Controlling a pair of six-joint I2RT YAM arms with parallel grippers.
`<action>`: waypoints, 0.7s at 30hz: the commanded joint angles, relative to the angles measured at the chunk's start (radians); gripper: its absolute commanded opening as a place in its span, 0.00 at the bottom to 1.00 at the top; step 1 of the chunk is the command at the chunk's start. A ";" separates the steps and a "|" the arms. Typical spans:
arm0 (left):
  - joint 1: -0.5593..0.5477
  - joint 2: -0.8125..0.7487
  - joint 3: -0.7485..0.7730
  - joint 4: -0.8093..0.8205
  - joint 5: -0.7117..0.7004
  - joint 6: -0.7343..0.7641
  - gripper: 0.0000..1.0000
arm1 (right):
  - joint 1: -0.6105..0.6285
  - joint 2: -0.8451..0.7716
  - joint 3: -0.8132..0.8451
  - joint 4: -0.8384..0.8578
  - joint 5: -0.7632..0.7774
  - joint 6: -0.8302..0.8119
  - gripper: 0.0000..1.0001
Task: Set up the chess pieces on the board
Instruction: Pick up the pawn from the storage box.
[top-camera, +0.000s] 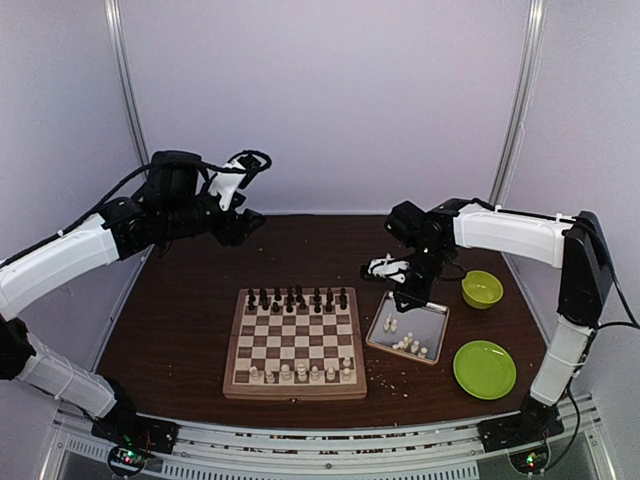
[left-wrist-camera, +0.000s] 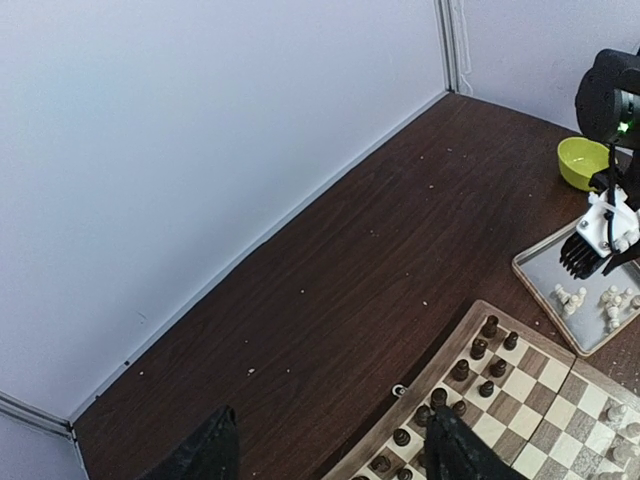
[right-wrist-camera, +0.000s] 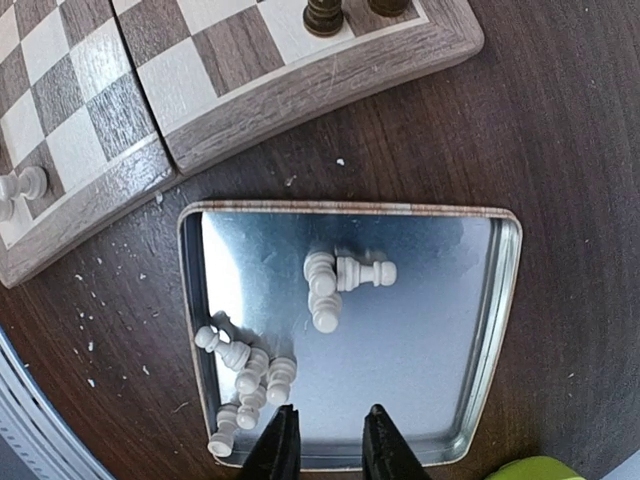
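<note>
Right claw (right-wrist-camera: 328, 418) near chess pieces (right-wrist-camera: 320, 272) lying flat, axes mixed

— What are you made of, to look at?
— White shells on my left arm (top-camera: 60, 262) and right arm (top-camera: 510, 235), black at every joint. Black cables (top-camera: 245, 158) loop by my left wrist.
— And your right gripper (right-wrist-camera: 328, 445)?
— Black fingers (right-wrist-camera: 283, 445), a white mount; a green light (left-wrist-camera: 624, 127) above, perhaps a lamp.
</note>
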 joint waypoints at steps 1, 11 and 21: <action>-0.006 0.006 0.029 0.007 0.015 -0.006 0.65 | 0.005 0.049 -0.004 0.054 0.014 0.011 0.23; -0.006 0.013 0.032 0.006 0.024 -0.008 0.65 | 0.003 0.121 -0.006 0.066 0.036 0.006 0.23; -0.006 0.019 0.034 0.001 0.026 -0.008 0.65 | 0.003 0.179 0.002 0.055 0.017 0.005 0.19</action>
